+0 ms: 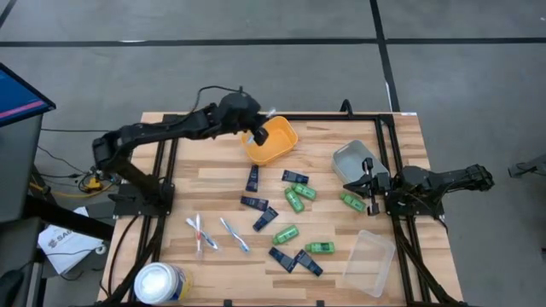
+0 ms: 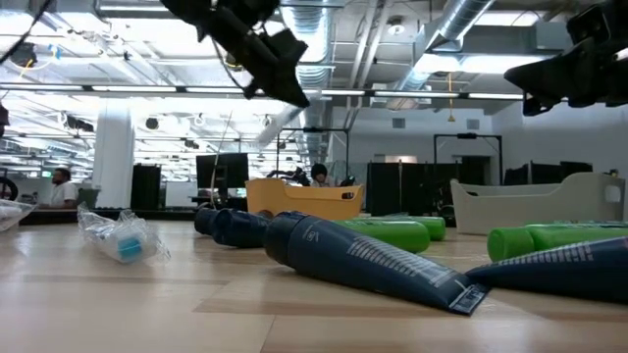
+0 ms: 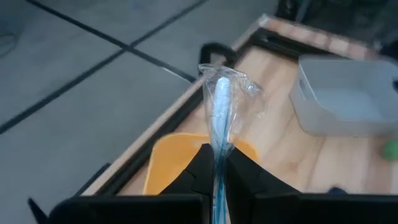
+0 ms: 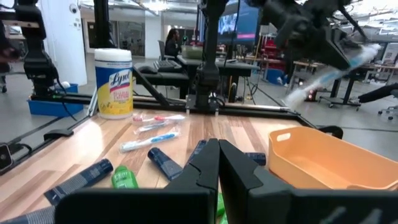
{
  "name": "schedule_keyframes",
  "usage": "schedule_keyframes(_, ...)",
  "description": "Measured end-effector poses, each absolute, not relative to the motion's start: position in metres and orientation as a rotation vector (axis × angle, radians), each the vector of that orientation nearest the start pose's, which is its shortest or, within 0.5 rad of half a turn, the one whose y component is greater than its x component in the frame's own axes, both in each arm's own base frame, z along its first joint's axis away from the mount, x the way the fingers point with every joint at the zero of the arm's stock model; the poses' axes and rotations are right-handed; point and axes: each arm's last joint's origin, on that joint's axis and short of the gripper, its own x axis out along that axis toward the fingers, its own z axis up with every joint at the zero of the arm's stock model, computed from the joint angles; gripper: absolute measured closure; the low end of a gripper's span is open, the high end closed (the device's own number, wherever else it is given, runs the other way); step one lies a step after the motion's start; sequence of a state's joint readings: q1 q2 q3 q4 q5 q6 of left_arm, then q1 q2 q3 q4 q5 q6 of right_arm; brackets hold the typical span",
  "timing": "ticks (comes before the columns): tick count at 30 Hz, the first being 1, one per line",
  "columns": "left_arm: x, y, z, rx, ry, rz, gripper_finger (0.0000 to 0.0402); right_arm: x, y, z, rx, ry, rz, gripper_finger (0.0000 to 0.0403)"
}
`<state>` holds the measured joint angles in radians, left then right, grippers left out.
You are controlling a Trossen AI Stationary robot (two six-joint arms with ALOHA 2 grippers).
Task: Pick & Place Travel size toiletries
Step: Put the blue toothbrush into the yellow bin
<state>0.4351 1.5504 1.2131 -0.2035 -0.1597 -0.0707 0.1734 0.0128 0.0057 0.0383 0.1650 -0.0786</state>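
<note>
My left gripper (image 1: 260, 126) hangs over the far-left rim of the orange tray (image 1: 275, 143), shut on a blue-and-white toothbrush in a clear wrapper (image 3: 221, 112). Three more wrapped toothbrushes (image 1: 200, 232) (image 1: 234, 234) lie flat on the table at the near left. Green bottles (image 1: 294, 199) (image 1: 285, 234) and navy packets (image 1: 252, 177) (image 1: 265, 219) lie scattered on the table's middle. My right gripper (image 1: 363, 183) waits shut and level at the right edge, near a green bottle (image 1: 352, 201), holding nothing. My left gripper pinches the wrapped toothbrush's lower stem (image 3: 218, 163) between its two fingers. The brush lies across the fingers and sticks out on both sides of them. The fingers slant down toward the table's right. The brush is lifted clear, above the orange tray (image 3: 168, 165).
A grey tray (image 1: 351, 159) stands at the far right, a clear tray (image 1: 368, 263) at the near right. A large white tub (image 1: 160, 283) stands at the near left corner. A black frame runs along the table's edges. People sit in the room beyond.
</note>
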Motion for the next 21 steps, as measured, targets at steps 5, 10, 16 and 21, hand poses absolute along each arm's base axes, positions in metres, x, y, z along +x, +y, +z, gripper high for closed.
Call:
schedule_keyframes(5,0.334,0.160,0.280,-0.087,0.570,0.569,0.0396,0.097,0.012,0.168,-0.069,-0.031,0.005,0.0403)
schedule_keyframes(10,0.344,0.164,0.256,-0.067,0.650,0.553,0.0396,0.097,0.012,0.168,-0.069,-0.033,0.001,0.0403)
schedule_keyframes(16,0.354,0.169,0.230,-0.027,0.724,0.529,0.0387,0.097,0.012,0.168,-0.058,-0.032,0.002,0.0403)
schedule_keyframes(21,0.359,0.171,0.216,-0.030,0.757,0.525,0.0371,0.097,0.012,0.168,-0.047,-0.031,0.002,0.0403)
